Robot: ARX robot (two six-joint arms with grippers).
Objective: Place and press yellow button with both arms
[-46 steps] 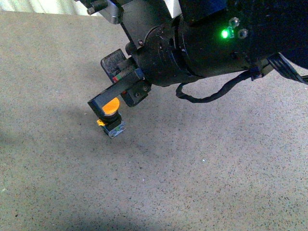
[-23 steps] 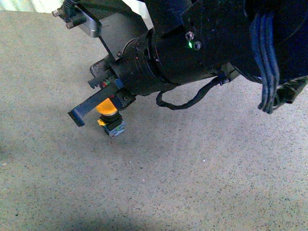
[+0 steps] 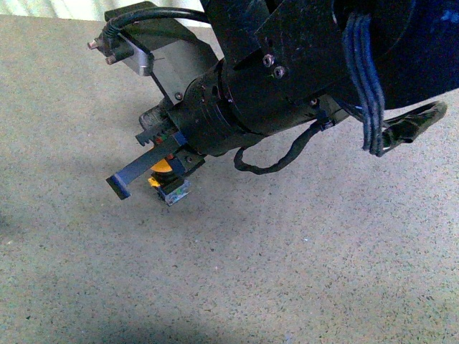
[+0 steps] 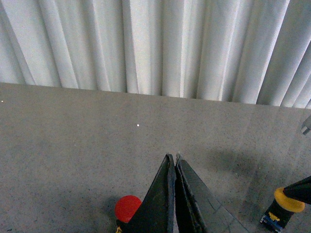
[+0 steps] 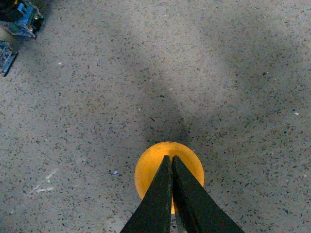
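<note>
Yellow button (image 3: 169, 183): stands upright on the bench (image 3: 301, 272), left of centre in the front view; orange-yellow cap on top, black body under it, bluish square base on the surface. The lower right corner of the left wrist view (image 4: 285, 208) shows it too.
Right hand (image 3: 119, 185): its 2 fingers are pressed together into 1 narrow blade with nothing between them. In the right wrist view (image 5: 168, 158) the tips lie over the middle of the round cap (image 5: 188, 166). In the left wrist view a dark tip sits against the top of the cap; I cannot tell how hard it bears down.
Left hand (image 4: 174, 156): 2 fingers brought together, only a thin slit between them, holding nothing, above bare bench.
Red cap (image 4: 127, 208): at the bottom of the left wrist view, just beside the left fingers and partly hidden by them.
Arm (image 3: 251, 93): black and bulky, filling the top of the front view, reaching down towards the left.
Grey box (image 3: 133, 51): upper left of the front view, on the arm.
Blue cables (image 3: 362, 79): hang at the upper right.
Black cable (image 3: 276, 161): loops under the arm.
Curtain (image 4: 155, 43): white pleats behind the bench.
Blue parts (image 5: 14, 24): upper left corner of the right wrist view, well apart from the cap.
</note>
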